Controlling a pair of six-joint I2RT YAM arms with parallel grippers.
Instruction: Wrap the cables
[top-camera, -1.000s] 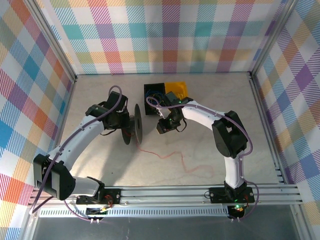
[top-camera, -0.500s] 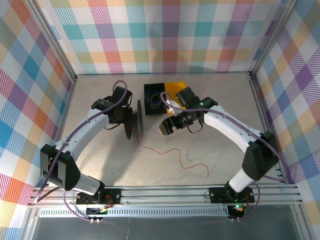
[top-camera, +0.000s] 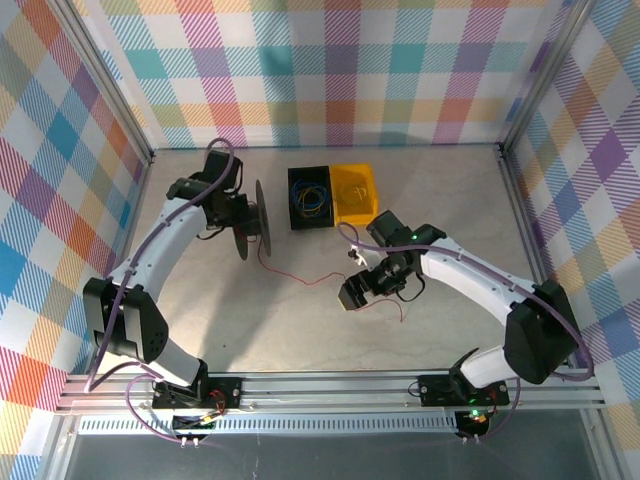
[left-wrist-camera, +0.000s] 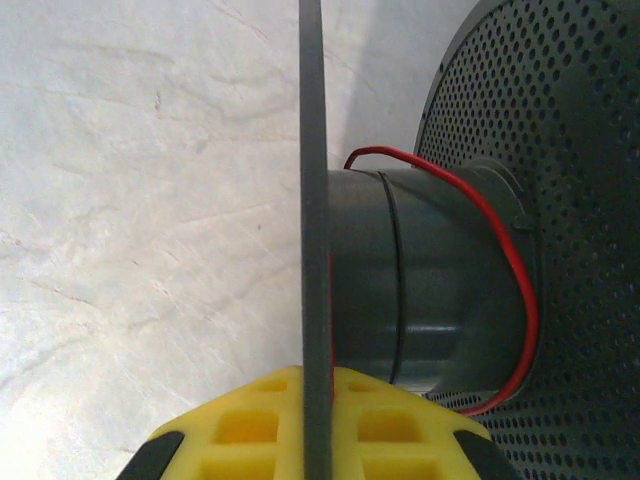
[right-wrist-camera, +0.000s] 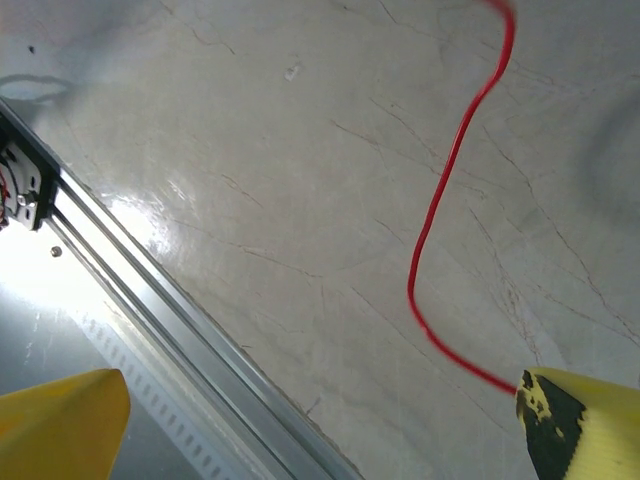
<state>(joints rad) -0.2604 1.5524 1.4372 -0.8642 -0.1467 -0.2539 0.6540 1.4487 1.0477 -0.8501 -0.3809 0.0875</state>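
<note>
Now, nearest, the right gripper (top-camera: 350, 294) hangs wide open, the red cable (top-camera: 300, 279) meeting one fingertip but not pinched. From there the slack runs toward 10 o'clock to the spool (top-camera: 246, 220), where one turn sits on the hub. The left gripper (left-wrist-camera: 316, 425) is clamped on the spool's flange. To lay neat turns, I'd pinch the slack first and keep it lightly taut. At 12 o'clock, spare loops (top-camera: 312, 197) lie in the black bin (top-camera: 291, 200).

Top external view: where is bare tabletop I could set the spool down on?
Two bare patches: the marbled tabletop front-centre, bordered by the front aluminium rail and thin red wire; and the back-right corner beside the yellow plastic bin. Crowded: around the black perforated round spool and black bin.
</note>
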